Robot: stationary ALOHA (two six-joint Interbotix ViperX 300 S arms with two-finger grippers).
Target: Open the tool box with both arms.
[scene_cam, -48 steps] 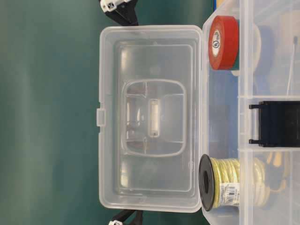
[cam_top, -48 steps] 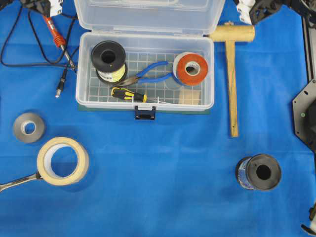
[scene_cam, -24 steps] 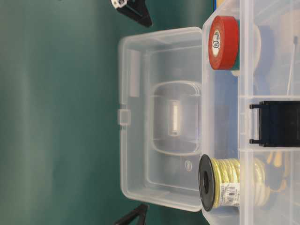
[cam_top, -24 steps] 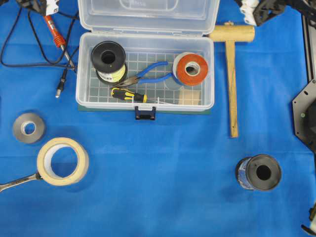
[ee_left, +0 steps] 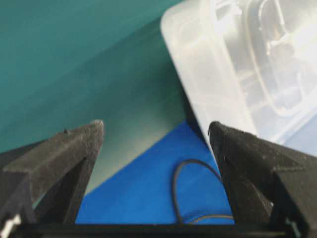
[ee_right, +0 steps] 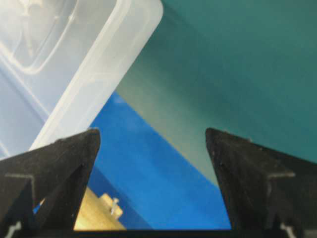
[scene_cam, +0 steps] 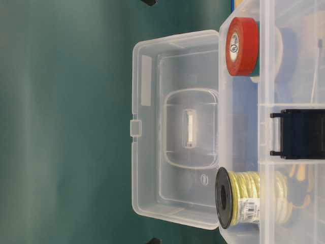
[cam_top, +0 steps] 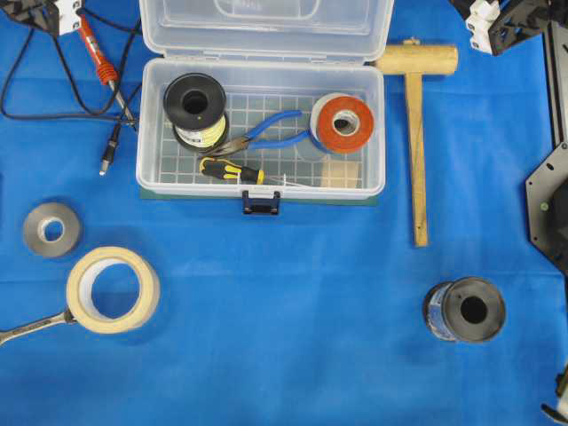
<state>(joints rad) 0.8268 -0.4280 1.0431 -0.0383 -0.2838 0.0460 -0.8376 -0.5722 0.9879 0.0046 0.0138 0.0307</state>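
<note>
The tool box (cam_top: 337,189) stands open at the back middle of the blue mat, its dark latch (cam_top: 261,203) hanging at the front. Its clear lid (cam_top: 266,27) leans back past upright, as the table-level view also shows (scene_cam: 175,127). My left gripper (cam_top: 35,11) is at the top left corner, open and apart from the lid. In its wrist view the left gripper (ee_left: 156,126) holds nothing, with the lid's corner (ee_left: 223,64) ahead on the right. My right gripper (cam_top: 493,22) is at the top right, open and empty (ee_right: 152,133), with the lid (ee_right: 74,59) to its left.
Inside the box lie a wire spool (cam_top: 195,108), blue pliers (cam_top: 262,131), a screwdriver (cam_top: 231,169) and red tape (cam_top: 344,122). A wooden mallet (cam_top: 415,133) lies right of it, a soldering iron (cam_top: 98,58) and cable left. Tape rolls (cam_top: 113,289), a wrench (cam_top: 27,328) and a black spool (cam_top: 466,311) sit nearer.
The lid has swung further back. Both grippers have drawn away from its top corners, outward toward the frame's corners, and stayed open.
</note>
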